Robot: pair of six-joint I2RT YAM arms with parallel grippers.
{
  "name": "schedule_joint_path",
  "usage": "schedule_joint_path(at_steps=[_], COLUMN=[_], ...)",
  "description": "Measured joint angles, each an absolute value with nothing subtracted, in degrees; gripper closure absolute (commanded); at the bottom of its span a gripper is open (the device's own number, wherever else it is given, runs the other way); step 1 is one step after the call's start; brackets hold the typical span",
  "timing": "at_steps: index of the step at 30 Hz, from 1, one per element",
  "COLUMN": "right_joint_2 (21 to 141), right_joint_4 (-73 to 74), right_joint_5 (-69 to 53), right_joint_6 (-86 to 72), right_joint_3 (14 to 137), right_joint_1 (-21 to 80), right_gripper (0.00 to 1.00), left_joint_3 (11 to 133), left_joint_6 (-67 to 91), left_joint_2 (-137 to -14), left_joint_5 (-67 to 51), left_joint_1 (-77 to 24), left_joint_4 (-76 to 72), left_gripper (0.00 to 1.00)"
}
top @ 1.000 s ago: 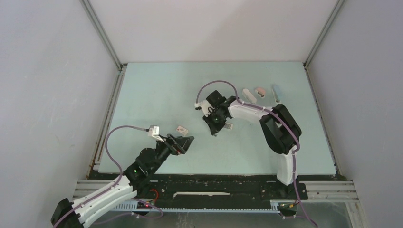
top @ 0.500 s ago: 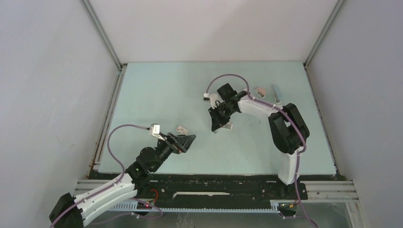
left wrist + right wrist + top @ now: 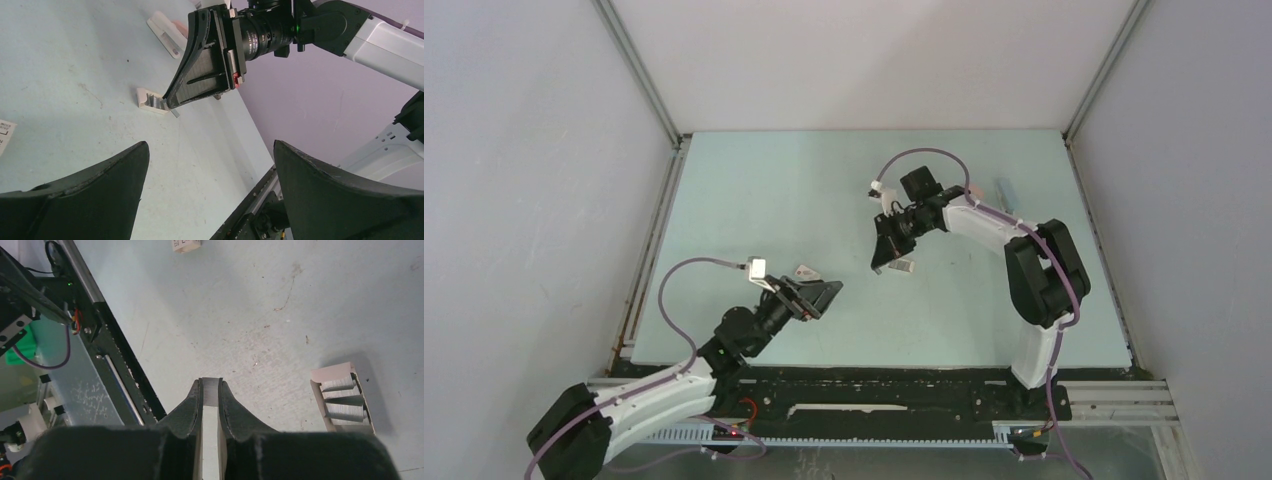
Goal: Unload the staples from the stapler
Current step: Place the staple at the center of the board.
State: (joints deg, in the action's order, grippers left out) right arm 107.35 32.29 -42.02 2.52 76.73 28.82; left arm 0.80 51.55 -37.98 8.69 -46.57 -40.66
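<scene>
Staples (image 3: 210, 392), thin flat grey metal strip, tight between R jaws; L jaws wide apart

Two black-and-white arms (image 3: 654, 400), both stretched forward.
The black left gripper (image 3: 820, 298) hovers well above the table with its fingers spread wide. The black right gripper (image 3: 880, 262) points down, pinching a thin grey metal strip (image 3: 210, 390).

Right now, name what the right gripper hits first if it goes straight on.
Likely bare table: the right gripper, shut on staples, points down beside the box, not at it. Depth is unclear.
</scene>
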Motion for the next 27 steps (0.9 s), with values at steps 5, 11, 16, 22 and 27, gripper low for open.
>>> schedule_joint_path(at_steps=[5, 11, 16, 22, 27], right_joint_2=[107.22, 106.87, 106.04, 104.47, 102.30], right_joint_4=[31.51, 30.65, 30.15, 29.36, 27.92], right_joint_5=[-44.82, -47.29, -49.06, -51.37, -54.28], right_joint_6=[0.97, -0.78, -1.93, -3.57, -5.76], right_joint_3=[75.66, 74.98, 74.52, 73.78, 73.21], right_joint_1=[27.59, 26.44, 25.54, 24.49, 22.90], right_gripper=[0.94, 0.94, 0.94, 0.94, 0.94], left_joint_3=[0.80, 0.73, 0.73, 0.82, 1.30], left_joint_6=[52.53, 54.15, 57.14, 59.81, 60.77], left_joint_2=[-45.32, -56.03, -67.11, -74.52, -76.93], left_joint_5=[6.92, 4.23, 0.23, -3.79, -5.96], left_joint_1=[-46.57, -46.33, -43.53, -41.52, -40.95], left_joint_4=[-48.07, -58.81, -71.70, -78.78, -81.69], left_gripper=[0.00, 0.00, 0.00, 0.00, 0.00])
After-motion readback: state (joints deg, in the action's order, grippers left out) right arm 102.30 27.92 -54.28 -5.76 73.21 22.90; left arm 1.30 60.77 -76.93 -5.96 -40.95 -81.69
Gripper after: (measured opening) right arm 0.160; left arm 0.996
